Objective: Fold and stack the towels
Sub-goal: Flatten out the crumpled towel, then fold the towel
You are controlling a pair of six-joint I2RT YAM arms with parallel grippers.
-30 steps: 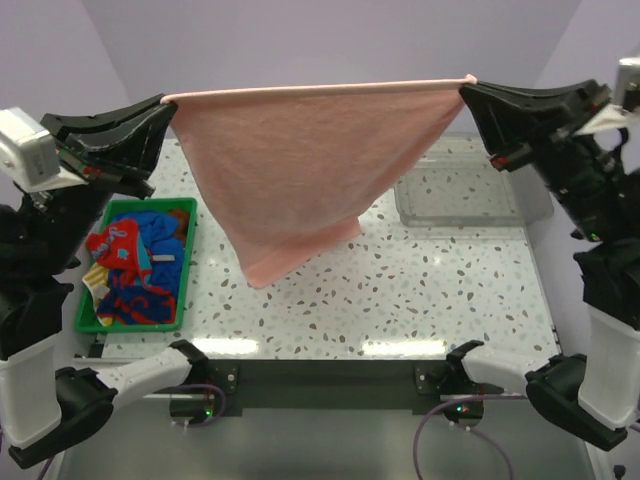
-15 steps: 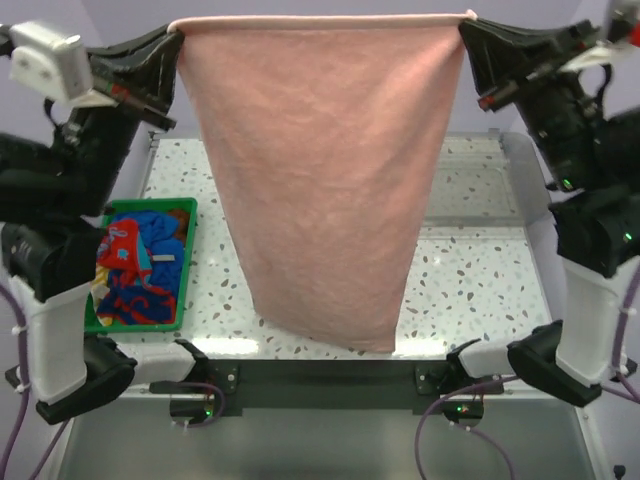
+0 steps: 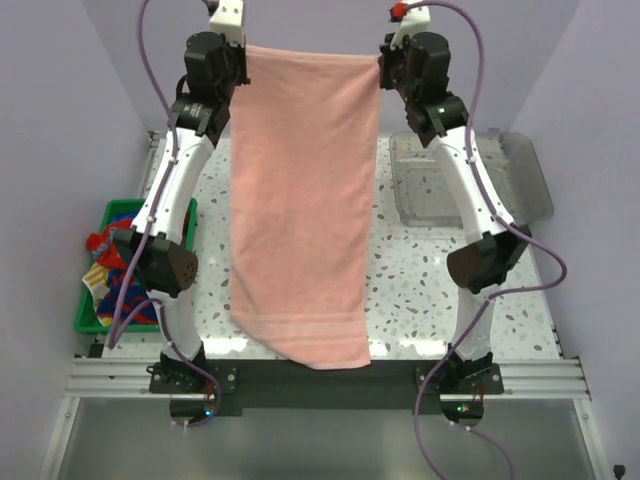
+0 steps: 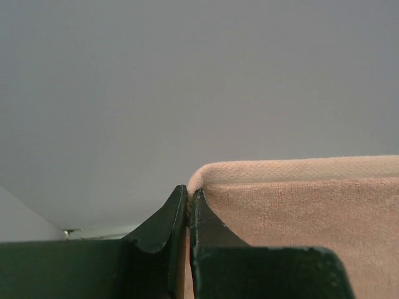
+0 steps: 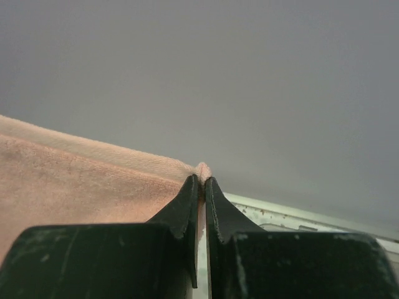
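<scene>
The left claw (image 4: 189, 194) and right claw (image 5: 202, 182) each pinch tight on a top corner of the pink towel (image 3: 300, 200). It hangs down, and its bottom may touch the table (image 3: 420, 290) at the near edge.

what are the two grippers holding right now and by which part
The salmon pink towel, held by both: the left gripper pinches one top corner, the right gripper the other, with the towel hanging spread between them.
</scene>
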